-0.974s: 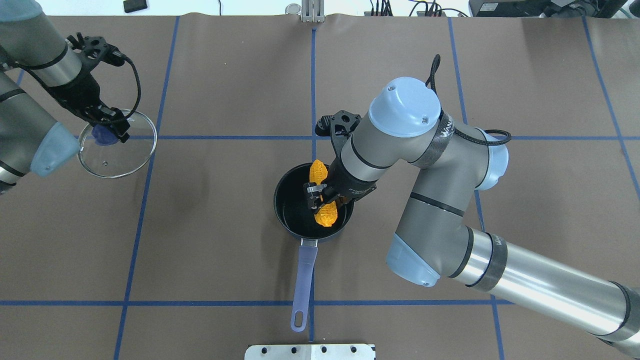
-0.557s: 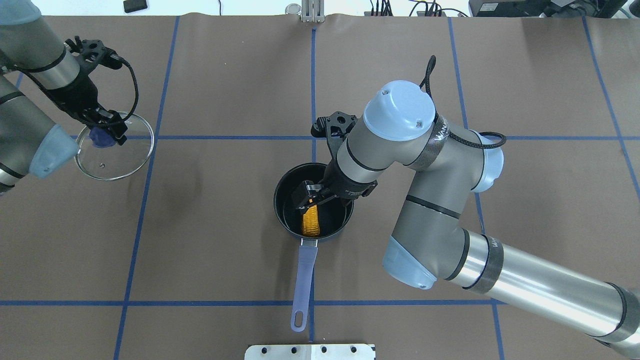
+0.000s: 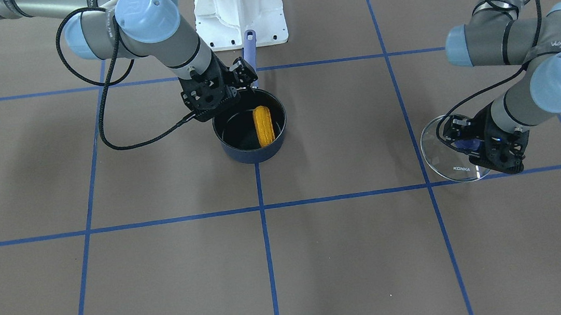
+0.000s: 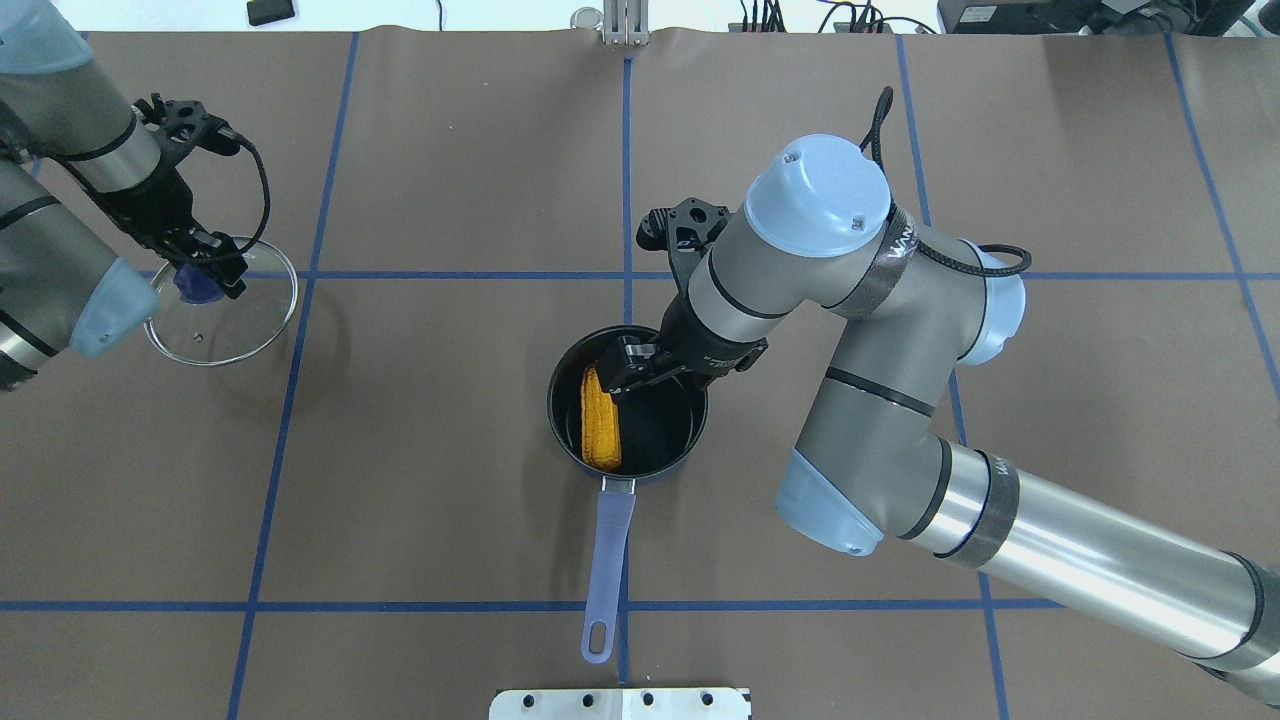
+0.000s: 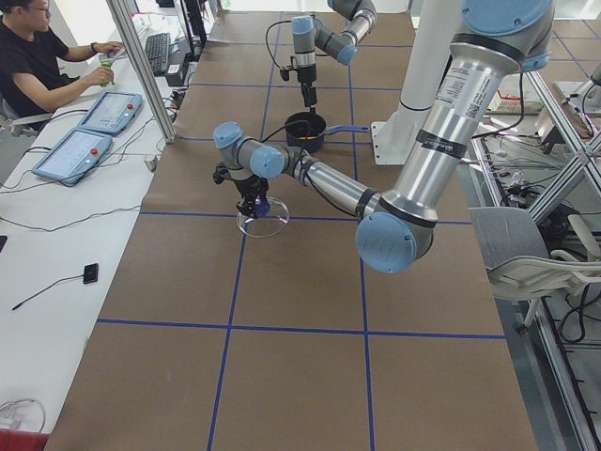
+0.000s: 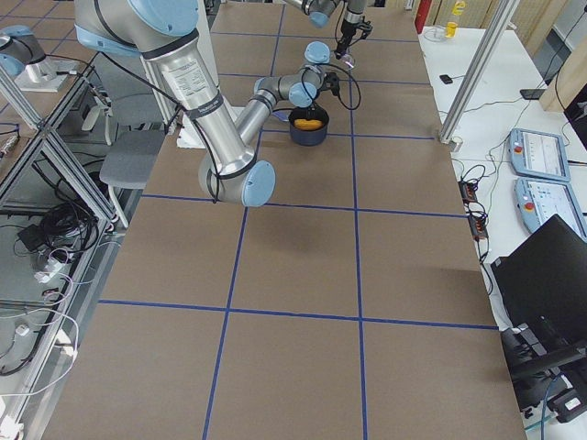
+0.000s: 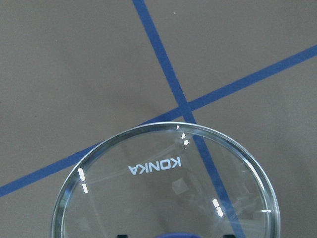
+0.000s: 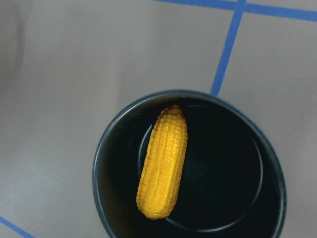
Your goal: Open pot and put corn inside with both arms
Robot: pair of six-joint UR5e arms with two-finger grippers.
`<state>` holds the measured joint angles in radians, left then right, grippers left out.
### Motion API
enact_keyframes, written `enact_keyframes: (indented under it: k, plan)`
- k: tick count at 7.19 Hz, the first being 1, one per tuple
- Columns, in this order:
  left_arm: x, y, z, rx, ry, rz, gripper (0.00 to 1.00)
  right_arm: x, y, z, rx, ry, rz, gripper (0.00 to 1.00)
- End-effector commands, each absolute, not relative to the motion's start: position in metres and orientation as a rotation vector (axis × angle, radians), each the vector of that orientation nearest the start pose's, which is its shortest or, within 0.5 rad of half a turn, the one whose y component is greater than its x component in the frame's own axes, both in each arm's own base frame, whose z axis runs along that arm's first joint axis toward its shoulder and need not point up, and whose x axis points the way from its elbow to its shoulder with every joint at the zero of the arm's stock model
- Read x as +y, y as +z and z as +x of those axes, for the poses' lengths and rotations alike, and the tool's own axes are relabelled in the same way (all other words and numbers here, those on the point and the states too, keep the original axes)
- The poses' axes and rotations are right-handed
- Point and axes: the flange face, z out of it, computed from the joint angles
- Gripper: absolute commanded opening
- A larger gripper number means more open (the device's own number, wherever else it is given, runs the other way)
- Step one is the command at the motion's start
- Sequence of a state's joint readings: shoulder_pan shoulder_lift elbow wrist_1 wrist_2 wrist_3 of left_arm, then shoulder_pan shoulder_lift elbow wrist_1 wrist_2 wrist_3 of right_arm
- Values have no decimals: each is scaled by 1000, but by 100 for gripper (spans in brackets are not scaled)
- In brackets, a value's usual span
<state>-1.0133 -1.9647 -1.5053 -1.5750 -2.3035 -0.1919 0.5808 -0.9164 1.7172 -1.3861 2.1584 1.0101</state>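
Note:
The dark navy pot [image 4: 690, 440] stands mid-table with no lid, its lavender handle [image 4: 609, 540] pointing toward the robot's base. The corn [image 4: 600, 420] lies loose inside it along one wall, and also shows in the right wrist view [image 8: 163, 161] and the front view [image 3: 263, 125]. My right gripper [image 4: 618, 370] hangs open and empty over the pot's rim. My left gripper [image 4: 205, 272] is shut on the blue knob of the glass lid [image 4: 225, 325], holding it tilted low over the table, far to the left. The lid's "KONKA" mark shows in the left wrist view [image 7: 163, 168].
The white base mount [image 3: 238, 5] stands just behind the pot's handle. Blue tape lines cross the brown table cover. A person [image 5: 38, 66] sits at a desk beyond the table's edge in the exterior left view.
My right gripper has let go of the corn, which dropped into the pot and now lies flat along its wall. My left gripper has carried the lid a little left and lower.

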Motion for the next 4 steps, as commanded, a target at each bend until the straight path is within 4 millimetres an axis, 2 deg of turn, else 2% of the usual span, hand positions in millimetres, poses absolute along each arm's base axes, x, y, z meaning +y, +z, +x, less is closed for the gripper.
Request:
enact_keyframes:
  k: [1, 3, 4]
  plan:
    - [-589, 489, 289, 797, 467, 22, 58, -427, 185, -504, -1088, -266, 61, 100]
    - [-588, 491, 289, 796, 465, 19, 62, -428, 190, -506, -1081, -271, 61, 100]
    - [-588, 492, 289, 795, 463, 17, 72, -427, 190, -506, -1081, -272, 60, 100]
